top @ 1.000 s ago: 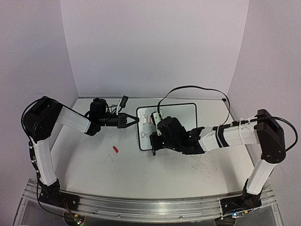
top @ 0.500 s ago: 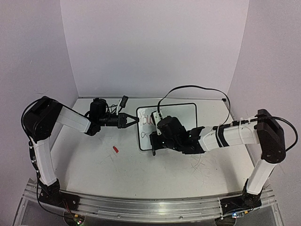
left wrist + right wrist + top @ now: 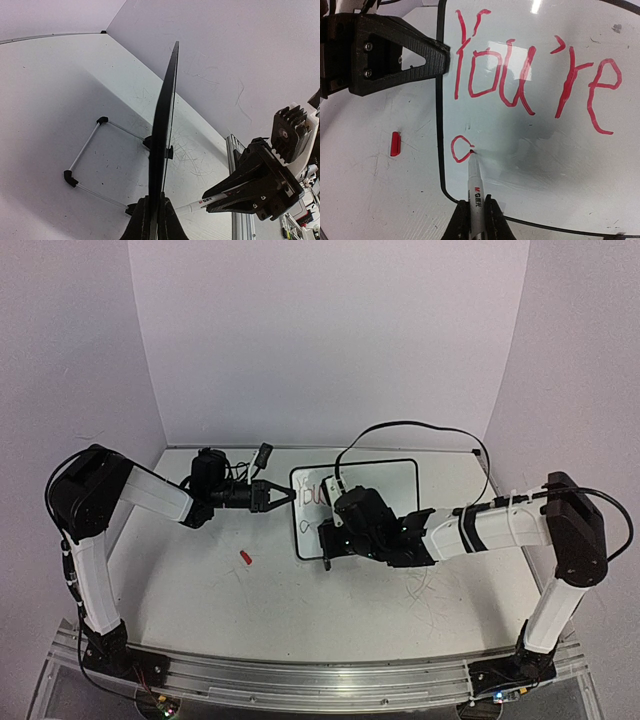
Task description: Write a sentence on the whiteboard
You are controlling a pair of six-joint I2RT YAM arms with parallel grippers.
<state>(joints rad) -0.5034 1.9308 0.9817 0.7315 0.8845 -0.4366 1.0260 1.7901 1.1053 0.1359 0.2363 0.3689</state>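
Red letters (image 3: 526,75) may be distorted if the whiteboard (image 3: 545,165), clamped at 9 o'clock by the left gripper (image 3: 154,222), is pushed by the marker (image 3: 475,187) clenched in the right gripper (image 3: 474,215).

We see a white whiteboard (image 3: 560,170) edged in thin black, a red handwritten sentence (image 3: 528,75) across it, a white marker (image 3: 476,192) with red print, a small red piece (image 3: 395,144) left of the whiteboard, a white tabletop (image 3: 370,195) with grey scuffs
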